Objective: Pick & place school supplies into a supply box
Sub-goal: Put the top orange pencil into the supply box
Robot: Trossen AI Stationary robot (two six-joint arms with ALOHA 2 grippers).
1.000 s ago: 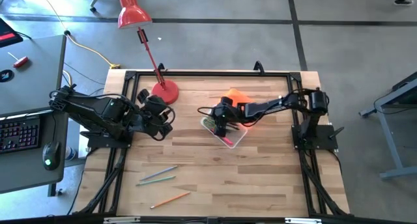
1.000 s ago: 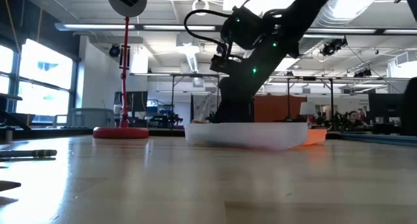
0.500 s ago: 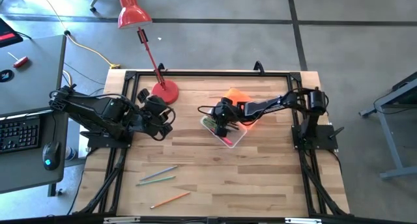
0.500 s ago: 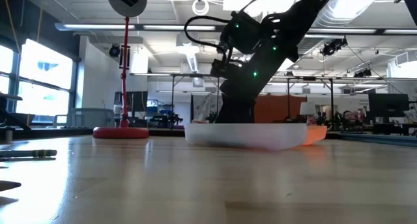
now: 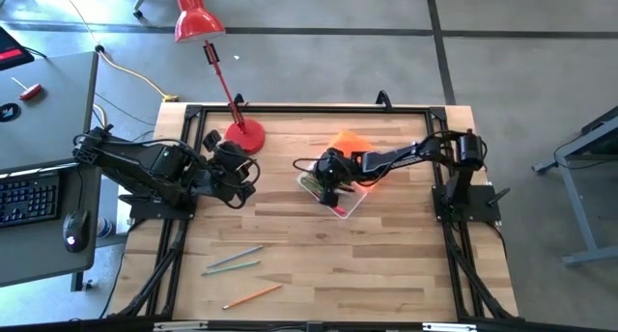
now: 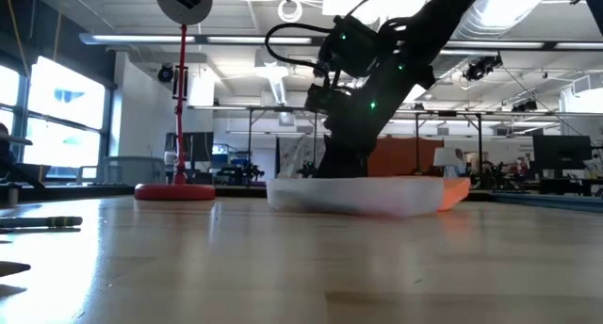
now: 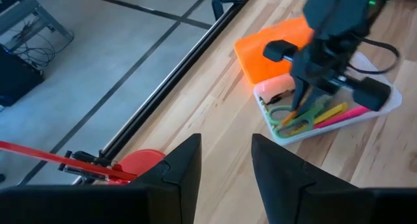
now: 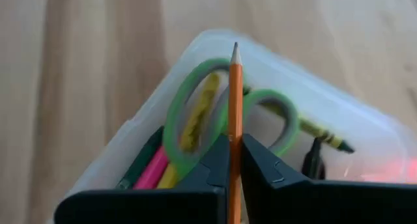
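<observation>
Orange pencil (image 8: 234, 113): pinched between the fingers of the right gripper (image 8: 234, 160), tip pointing forward over the supply box (image 8: 339, 129); thin, sharpened, bare wood at the point.
Supply box: clear and shallow, near the middle of the table (image 5: 386, 264); green-handled scissors (image 8: 221, 113), a pink marker (image 8: 153, 167) and other pens are seen inside; its orange lid (image 5: 352, 144) lies just behind it.
Risk, release: if the pencil is let go while angled across the scissors, it may be left propped on the rim or rolled out.
Risk, contact: the light box could be pushed along the wood if the fingers are lowered onto its wall.
Remaining pencils (image 5: 237, 265): three lie near the front edge, well apart from the box.
Left gripper (image 7: 225, 168): parted and empty, beside the red lamp base (image 5: 244, 136).
</observation>
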